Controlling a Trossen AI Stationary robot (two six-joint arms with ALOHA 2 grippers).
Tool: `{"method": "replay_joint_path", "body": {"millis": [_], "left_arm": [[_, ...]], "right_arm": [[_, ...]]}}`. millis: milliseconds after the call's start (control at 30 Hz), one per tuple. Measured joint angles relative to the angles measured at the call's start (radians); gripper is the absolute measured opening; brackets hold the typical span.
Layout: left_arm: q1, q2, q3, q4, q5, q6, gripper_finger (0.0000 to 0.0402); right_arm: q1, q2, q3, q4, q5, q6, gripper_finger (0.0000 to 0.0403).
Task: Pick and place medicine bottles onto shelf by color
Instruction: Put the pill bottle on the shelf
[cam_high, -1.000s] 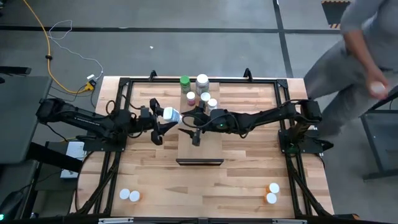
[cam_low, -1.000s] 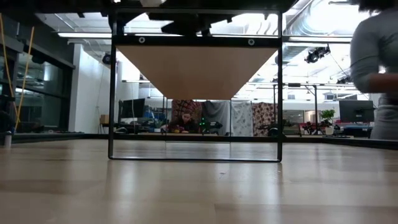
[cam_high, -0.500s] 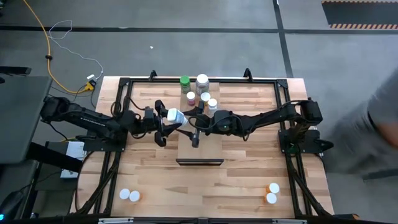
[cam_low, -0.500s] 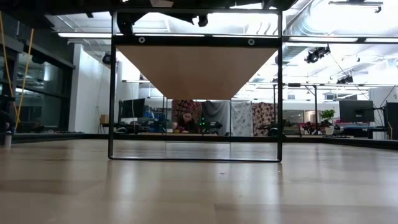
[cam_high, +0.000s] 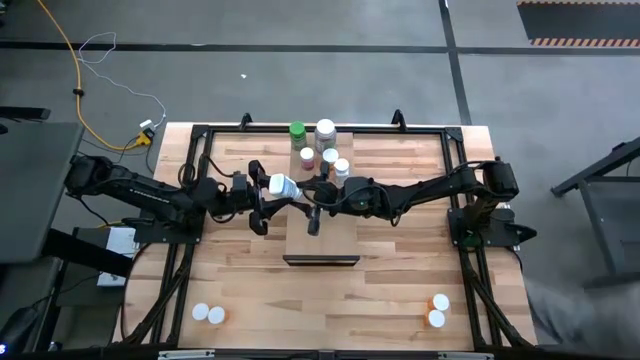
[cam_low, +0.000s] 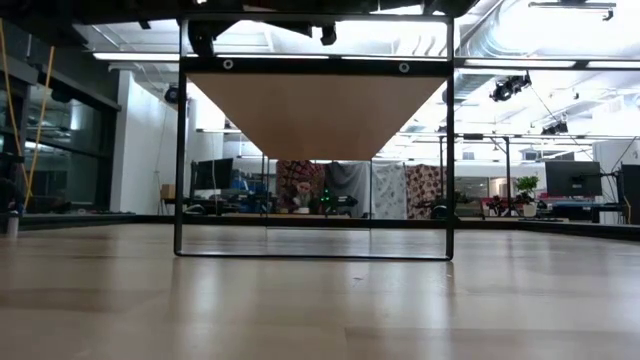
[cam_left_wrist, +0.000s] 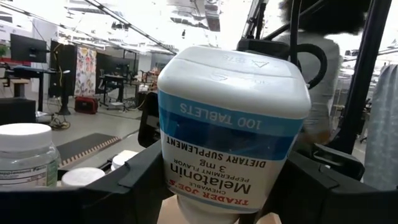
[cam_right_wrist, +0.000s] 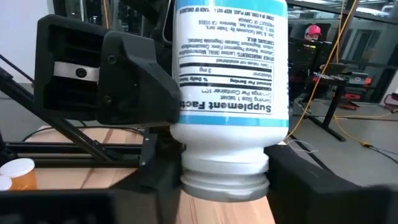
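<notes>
A: Where is the bottle (cam_high: 282, 186) now?

B: Above the left edge of the shelf (cam_high: 322, 240), between the two grippers. The left gripper (cam_high: 268, 190) pinches its body from the left side. In the left wrist view the bottle (cam_left_wrist: 231, 130) fills the gap between the fingers (cam_left_wrist: 140, 171).

A: And the right gripper (cam_high: 310, 192)?

B: Just beside the bottle on its right. Its wrist view shows the bottle (cam_right_wrist: 229, 93) directly ahead, the cap end near its own fingers (cam_right_wrist: 305, 180). They are closing, and they touch the bottle.

A: Which way does it point?

B: Both wrist views show the label upside down, cap towards the shelf, so the long axis runs roughly upright, inverted.

A: So which arm places it?

B: My guess is a handover. The standing bottles (cam_high: 325, 133) sit at the shelf's far end, nearer the right arm.
</notes>
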Motion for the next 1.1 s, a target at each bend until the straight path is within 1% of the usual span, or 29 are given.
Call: {"method": "replay_joint_path", "body": {"millis": [33,233,367,467,633,733,833,900,967,1033,1100], "left_arm": [[0.000,0.000,0.000,0.000,-0.001,0.001,0.0223],[0.000,0.000,0.000,-0.011,0.007,0.028,0.0236],[-0.001,-0.007,-0.001,-0.042,0.037,0.077,0.0249],[-0.009,-0.038,-0.001,-0.090,0.031,0.113,0.0259],[-0.027,-0.126,-0.002,-0.193,0.003,0.120,0.0265],[-0.039,-0.191,-0.002,-0.259,-0.007,0.117,0.0266],[-0.054,-0.254,-0.002,-0.304,-0.017,0.092,0.0266],[-0.061,-0.284,-0.001,-0.322,-0.022,0.076,0.0266],[-0.066,-0.303,-0.001,-0.334,-0.031,0.060,0.0266],[-0.071,-0.307,-0.001,-0.327,-0.037,0.040,0.0266],[-0.073,-0.305,-0.001,-0.340,-0.062,0.024,0.0266]], "right_arm": [[0.000,0.000,0.000,0.000,0.000,0.000,0.0152],[0.000,0.000,0.000,-0.015,0.001,-0.005,0.0152],[0.002,-0.009,0.000,-0.065,0.028,-0.011,0.0174],[0.003,-0.024,0.000,-0.110,0.051,-0.011,0.0179],[0.017,-0.028,0.000,-0.144,0.113,-0.059,0.0159],[0.030,-0.035,0.000,-0.188,0.200,-0.128,0.0160],[0.044,-0.038,0.019,-0.253,0.352,-0.217,0.0172],[0.051,-0.036,0.067,-0.362,0.463,-0.267,0.0176],[0.053,-0.033,0.132,-0.502,0.535,-0.282,0.0177],[0.053,-0.027,0.188,-0.640,0.582,-0.276,0.0175],[0.054,-0.015,0.237,-0.735,0.600,-0.265,0.0172]]}}
